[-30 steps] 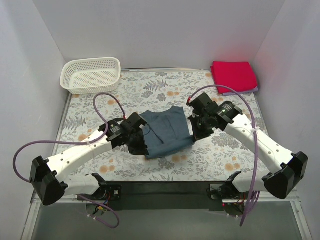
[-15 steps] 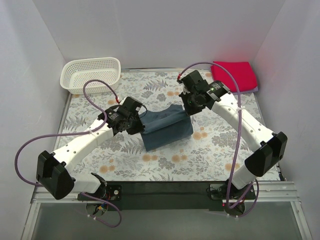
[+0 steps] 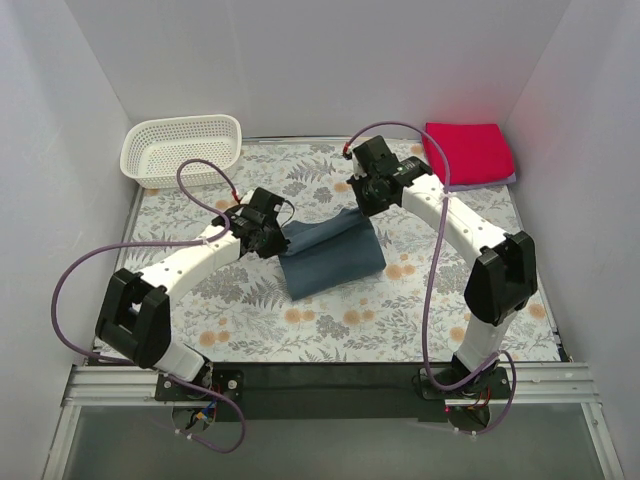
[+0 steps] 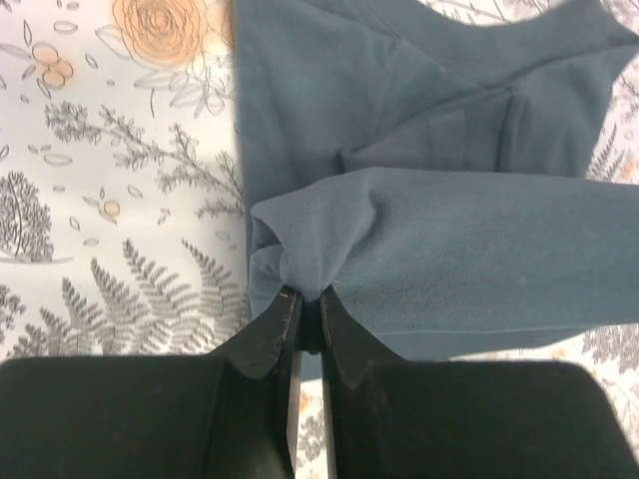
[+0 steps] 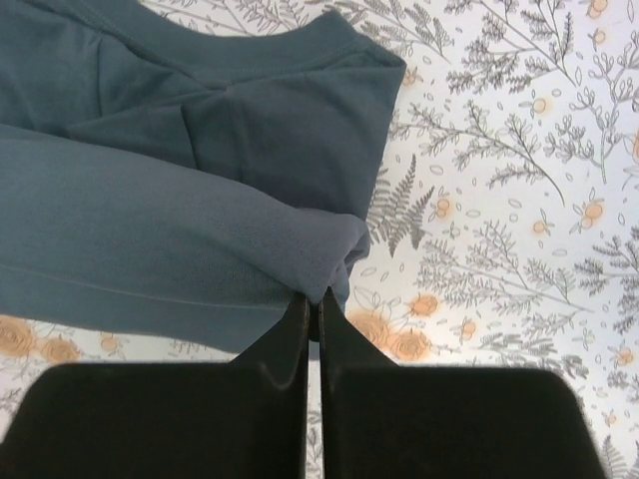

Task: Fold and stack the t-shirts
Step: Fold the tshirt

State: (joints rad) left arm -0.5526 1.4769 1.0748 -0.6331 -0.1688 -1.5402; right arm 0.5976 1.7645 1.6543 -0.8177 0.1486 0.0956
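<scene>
- left claw (image 4: 305, 294): its two fingers are pressed together on a bunched corner of the slate blue-grey t-shirt (image 4: 449, 249), and the cloth puckers right at their tips.
- right claw (image 5: 313, 297): its fingers are nipped tight in the same way on another gathered corner of that shirt, with only a thin slit between them.
- between the two claws, the pinched edge of the shirt runs as a raised, rolled-over fold from one to the other.
- just beyond the fingertips of each claw, the rest of the shirt lies spread under that fold. the curved neckline shows past the right claw's tips.
- on the near side of both claws, toward the arm bases, the lower part of the shirt lies flat on the table (image 3: 430, 310), whose top has a flower and fern print.
- well beyond the right claw, in the far right corner, a red t-shirt (image 3: 468, 150) sits folded into a square.
- under that red one lies a pale lavender t-shirt (image 3: 497, 182), with only a thin edge of it showing.
- well beyond the left claw, in the far left corner, stands a white lattice basket (image 3: 182, 148), apart from all the shirts.
</scene>
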